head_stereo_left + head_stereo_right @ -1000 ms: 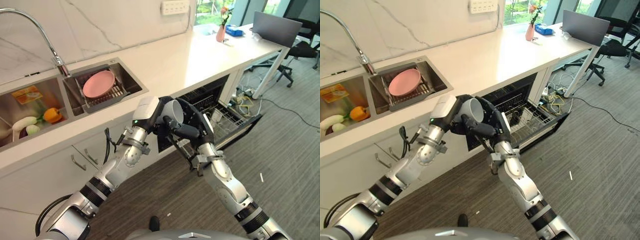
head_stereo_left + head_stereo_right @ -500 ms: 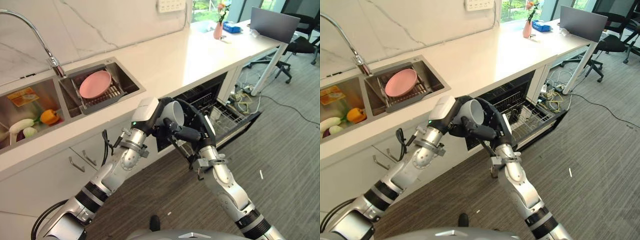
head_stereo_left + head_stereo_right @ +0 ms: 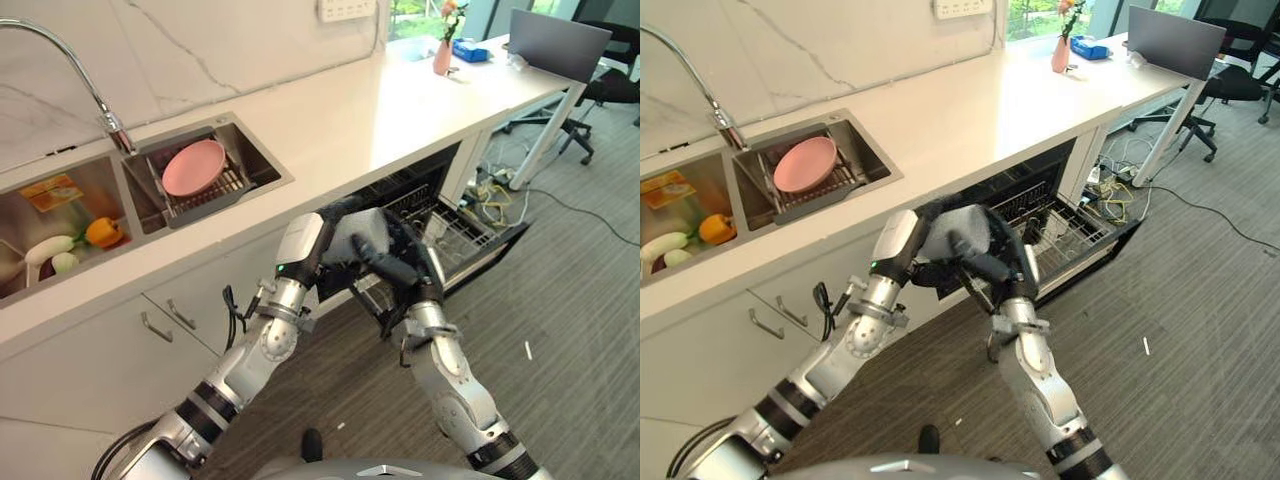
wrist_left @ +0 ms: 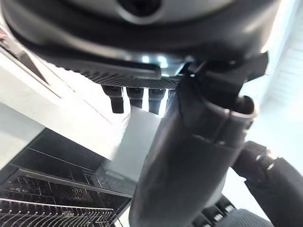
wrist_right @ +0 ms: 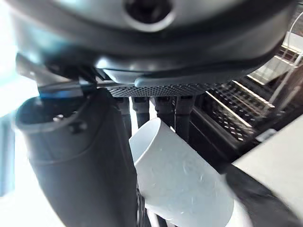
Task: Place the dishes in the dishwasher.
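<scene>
Both hands meet in front of the open dishwasher [image 3: 440, 215], just below the counter [image 3: 350, 120] edge, with a white cup [image 3: 362, 236] between them. In the right wrist view the right hand [image 3: 1012, 262] has its fingers [image 5: 182, 116] curled over the cup's rim and its thumb beside the cup's wall, so it grips the cup [image 5: 177, 182]. The left hand [image 3: 335, 215] sits against the cup from the counter side; in its wrist view the fingers [image 4: 135, 97] hang short above the white surface, and I cannot tell whether they grip it or just rest on it. The cup is held in the air, tilted, over the gap before the dishwasher's pulled-out wire rack [image 3: 1065, 235], not in the rack. The dishwasher door [image 3: 490, 250] lies folded down toward the floor [image 3: 560, 330]. Well apart on the robot's left, a pink plate [image 3: 195, 167] lies on a drying rack [image 3: 215, 195] in the sink [image 3: 130, 195] by the faucet [image 3: 60, 50]; the neighbouring basin holds vegetables [image 3: 75, 240]. At the far end of the counter stand a pink vase [image 3: 441, 58] and a laptop [image 3: 558, 42].
</scene>
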`<state>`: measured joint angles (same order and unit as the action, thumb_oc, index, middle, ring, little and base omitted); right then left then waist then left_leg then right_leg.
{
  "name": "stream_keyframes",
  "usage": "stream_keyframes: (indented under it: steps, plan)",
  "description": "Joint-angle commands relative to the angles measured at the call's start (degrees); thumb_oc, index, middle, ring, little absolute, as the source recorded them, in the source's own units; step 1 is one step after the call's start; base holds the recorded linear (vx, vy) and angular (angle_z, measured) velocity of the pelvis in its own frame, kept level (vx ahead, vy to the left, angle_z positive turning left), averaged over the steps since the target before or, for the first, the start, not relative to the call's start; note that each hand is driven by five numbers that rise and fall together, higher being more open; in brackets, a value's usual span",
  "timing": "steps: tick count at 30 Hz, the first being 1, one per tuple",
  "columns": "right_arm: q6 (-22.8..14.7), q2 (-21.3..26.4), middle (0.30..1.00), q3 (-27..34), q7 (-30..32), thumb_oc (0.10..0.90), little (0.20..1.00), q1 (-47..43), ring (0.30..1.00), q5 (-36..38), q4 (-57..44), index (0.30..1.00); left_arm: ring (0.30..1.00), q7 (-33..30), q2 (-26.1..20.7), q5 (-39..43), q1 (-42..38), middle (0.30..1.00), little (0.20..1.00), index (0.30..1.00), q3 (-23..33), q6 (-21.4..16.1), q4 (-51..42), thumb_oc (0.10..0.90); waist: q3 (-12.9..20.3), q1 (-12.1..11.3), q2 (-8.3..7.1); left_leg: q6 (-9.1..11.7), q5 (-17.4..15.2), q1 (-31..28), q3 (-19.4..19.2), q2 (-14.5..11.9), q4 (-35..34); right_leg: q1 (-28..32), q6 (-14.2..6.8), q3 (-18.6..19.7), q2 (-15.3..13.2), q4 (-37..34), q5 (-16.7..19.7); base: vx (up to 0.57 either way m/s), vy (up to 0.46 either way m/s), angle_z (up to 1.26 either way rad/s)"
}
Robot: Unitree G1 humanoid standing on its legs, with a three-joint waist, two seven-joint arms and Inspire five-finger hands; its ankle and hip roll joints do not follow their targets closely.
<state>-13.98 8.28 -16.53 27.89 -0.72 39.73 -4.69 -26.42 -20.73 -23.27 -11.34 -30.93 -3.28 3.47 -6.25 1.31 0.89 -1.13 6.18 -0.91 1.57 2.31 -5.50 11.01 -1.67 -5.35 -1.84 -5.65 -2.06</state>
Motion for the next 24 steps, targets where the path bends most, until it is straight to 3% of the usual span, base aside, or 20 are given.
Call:
stream_keyframes:
  steps: [1,12,14,15,17,22,23,24]
  plan:
    - [-12.6,-1.0,0.300,8.9,1.5,0.400,0.300,-7.7,0.300,0.6,-6.4,0.300,0.900,-5.0,0.2,2.0,-3.0,0.900,0.900,0.900,3.4,-2.4,0.3,0.800,3.3,-0.6,-0.74,5.0,-5.8,-4.6,-0.3,-3.7,0.5,-1.2,-4.2,-2.6,-2.3,0.9,-0.3,0.00,-0.005,0.09]
    - [-13.4,-0.5,0.300,11.6,2.3,0.400,0.300,-7.7,0.300,0.2,-5.2,0.300,0.900,-5.6,-0.2,3.8,-1.0,0.900,0.900,0.900,6.2,-2.9,0.2,0.800,3.4,-1.0,-0.99,5.1,-5.8,-4.6,0.3,-3.7,0.5,-1.0,-4.0,-3.1,-2.1,0.9,-0.5,0.00,-0.002,0.02]
    - [-12.0,0.6,0.300,12.5,2.4,0.400,0.300,-7.7,0.300,-2.7,-4.6,0.300,0.900,-5.2,-0.5,4.2,-0.7,0.900,0.900,0.900,6.7,-3.2,0.2,0.800,3.4,-1.0,-1.06,5.1,-5.8,-4.5,0.5,-3.8,0.5,-1.0,-4.0,-3.1,-2.1,0.9,-0.5,0.00,0.000,0.00]
    - [-8.5,3.6,0.300,13.1,1.3,0.400,0.300,-7.4,0.300,-8.8,-2.2,0.300,0.900,-4.1,-0.8,4.9,0.1,0.900,0.900,0.900,7.6,-4.0,0.1,0.800,3.2,-1.2,-1.25,5.1,-5.7,-4.4,0.7,-3.8,0.5,-1.1,-4.0,-3.3,-2.0,1.1,-0.5,0.00,0.000,0.00]
    - [-6.3,6.4,0.300,14.3,1.4,0.400,0.300,-7.5,0.300,-12.3,-0.1,0.300,0.900,-2.5,-0.9,6.9,1.1,0.900,0.900,0.900,8.0,-5.1,-0.2,0.800,3.0,-1.3,-1.49,5.1,-5.7,-4.2,0.8,-3.7,0.5,-1.3,-4.0,-3.6,-2.0,1.3,-0.4,0.00,0.000,0.00]
    - [-3.2,10.8,0.300,15.9,1.2,0.400,0.300,-8.6,0.300,-15.9,5.5,0.300,0.900,1.4,-1.9,10.8,4.4,0.900,0.900,0.900,7.5,-5.7,-0.4,0.800,2.5,-2.1,-1.91,4.9,-5.4,-3.7,1.8,-3.5,0.5,-1.6,-3.9,-4.3,-2.0,1.6,-0.5,-0.01,-0.003,0.11]
    - [-0.2,15.2,0.300,15.7,0.1,0.400,0.300,-10.6,0.300,-20.4,10.6,0.300,0.900,4.8,-3.0,13.5,7.8,0.900,0.900,0.900,6.5,-5.7,0.4,0.800,1.7,-3.1,-2.35,4.9,-5.8,-3.4,2.4,-3.4,0.5,-1.6,-3.9,-4.8,-2.1,1.6,-1.1,0.01,-0.007,0.11]
    - [-0.2,15.2,0.300,15.7,0.1,0.400,0.300,-10.6,0.300,-20.4,10.6,0.300,0.900,4.8,-3.0,13.5,7.8,0.900,0.900,0.900,6.5,-5.7,0.4,0.800,1.7,-3.1,-2.35,4.9,-5.8,-3.4,2.4,-3.4,0.5,-1.6,-3.9,-4.8,-2.1,1.6,-1.1,0.00,-0.006,0.20]
